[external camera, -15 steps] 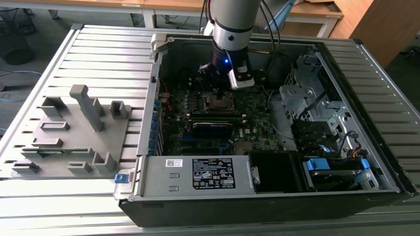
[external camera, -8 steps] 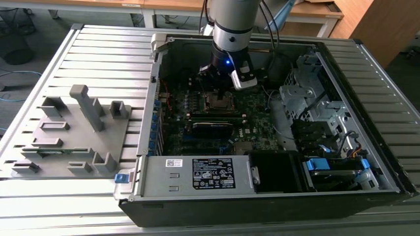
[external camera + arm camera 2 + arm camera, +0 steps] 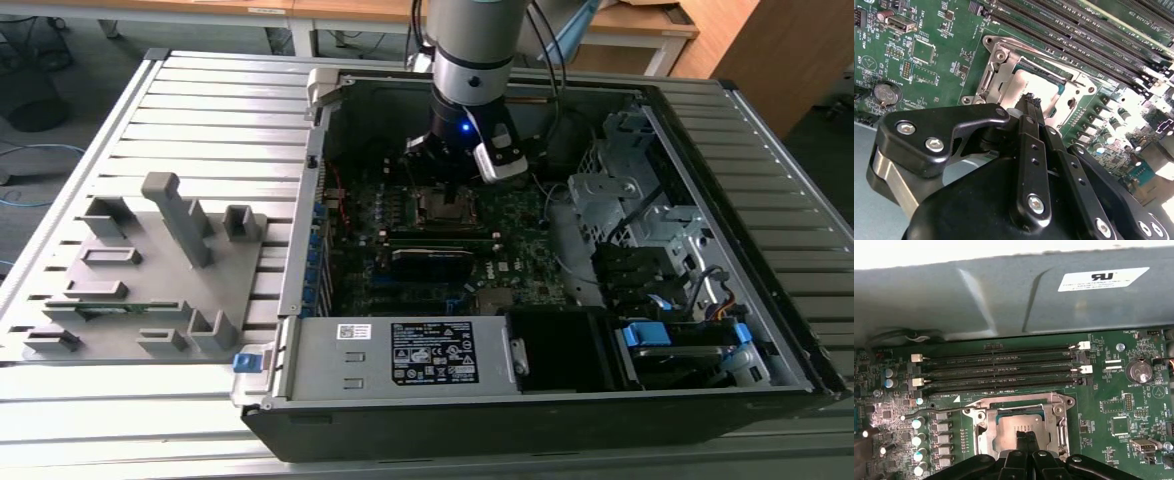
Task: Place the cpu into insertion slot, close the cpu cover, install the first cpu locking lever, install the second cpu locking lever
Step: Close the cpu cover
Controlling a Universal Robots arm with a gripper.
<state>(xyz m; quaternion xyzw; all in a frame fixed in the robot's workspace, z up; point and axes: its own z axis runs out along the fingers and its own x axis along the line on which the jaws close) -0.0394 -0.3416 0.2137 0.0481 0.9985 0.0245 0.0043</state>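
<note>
Black two-finger gripper [image 3: 1026, 436] over dark square insertion slot [image 3: 447, 207], fingers pressed together w/ nothing held.
You see silvery-grey square cpu [image 3: 1004, 432] sitting in that slot; thin silvery metal cpu cover [image 3: 1060, 412] lies down around it, gripper tips approx. above cpu centre.

White sticker [image 3: 1103, 279] on case wall [image 3: 979, 300]: fine print illegible.

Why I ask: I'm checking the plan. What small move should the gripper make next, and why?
Probably shift the shut gripper toward the wire lever: the cpu already lies in the insertion slot, and the cpu cover looks flat around it.
</note>
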